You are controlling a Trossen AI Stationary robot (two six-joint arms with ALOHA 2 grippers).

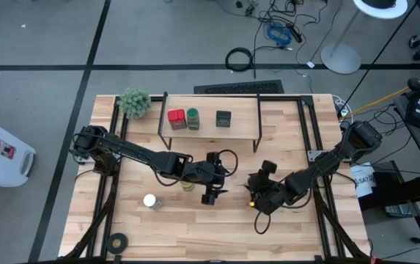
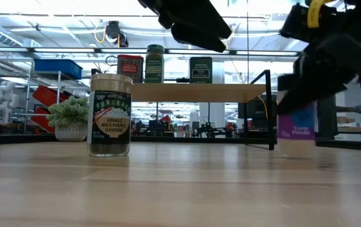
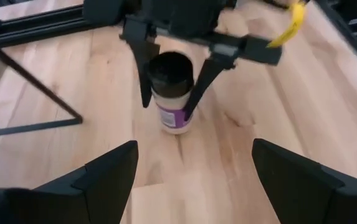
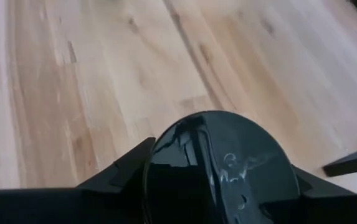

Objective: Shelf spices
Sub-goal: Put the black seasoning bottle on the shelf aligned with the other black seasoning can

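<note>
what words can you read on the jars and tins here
"JAPANESE MULTI-PURPOSE SEASONING": tan-lidded jar on the table, low view.
"Powder", with a blurred word above it: purple-labelled jar between the right gripper's fingers.
Red tin, green-lidded jar and dark tin on the shelf: labels too small to read.

Floor (image 1: 41, 37): grey, dark seams
Cables (image 1: 275, 29): coiled beyond table's far edge
Lamp base (image 1: 340, 57): white, round
Ceiling lights (image 2: 41, 25): bright rows

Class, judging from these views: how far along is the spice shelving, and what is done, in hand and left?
Done: red tin, green-lidded jar and dark tin stand on the shelf. In hand: right gripper straddles the black-lidded jar. Left: white-lidded jar and tan-lidded jar on the table.
</note>
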